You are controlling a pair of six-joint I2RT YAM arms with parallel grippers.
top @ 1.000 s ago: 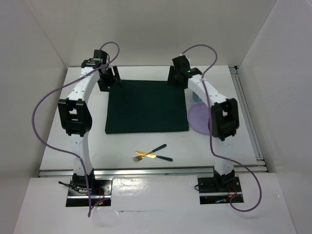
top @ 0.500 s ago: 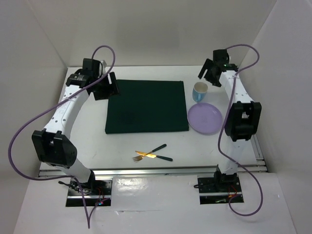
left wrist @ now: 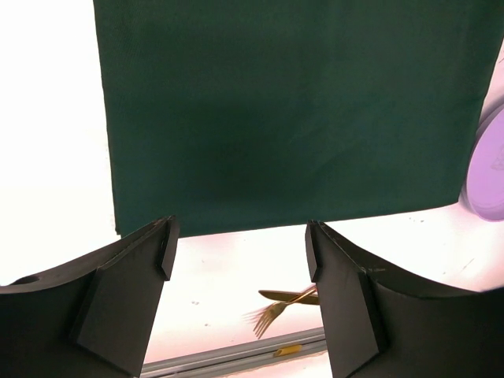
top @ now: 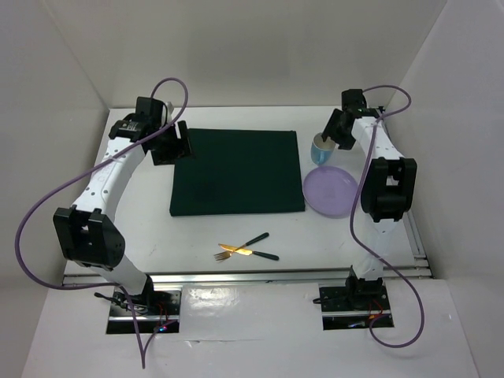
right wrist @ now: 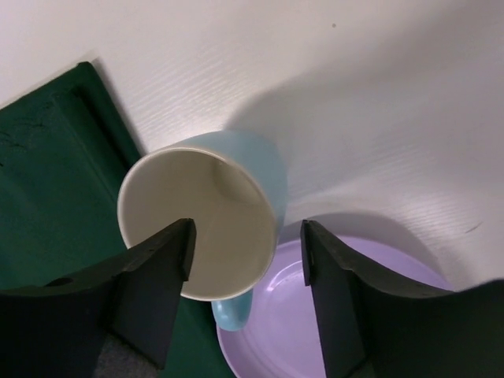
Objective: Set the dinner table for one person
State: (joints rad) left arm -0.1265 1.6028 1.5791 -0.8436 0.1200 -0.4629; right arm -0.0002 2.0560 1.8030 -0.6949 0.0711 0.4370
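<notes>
The large flat matte white table [top: 197, 236] fills my overhead view and lies level. Its long side runs left to right, parallel to the metal rail [top: 244, 273] at the near edge, just ahead of both arm bases. On it lie a dark green rectangular cloth mat [top: 236, 171], a round lilac plate [top: 331, 191], a light blue mug [top: 321, 147] and gold cutlery with dark handles [top: 246, 250].

My left arm reaches forward in a long arc. The left claw [top: 172, 144] hangs at the mat's far left corner, jaws wide and gripping nothing. The right arm sits lower and folds at the elbow. The right claw [right wrist: 246, 252] tips down over the mug's rim, jaws apart and not gripping it.
</notes>
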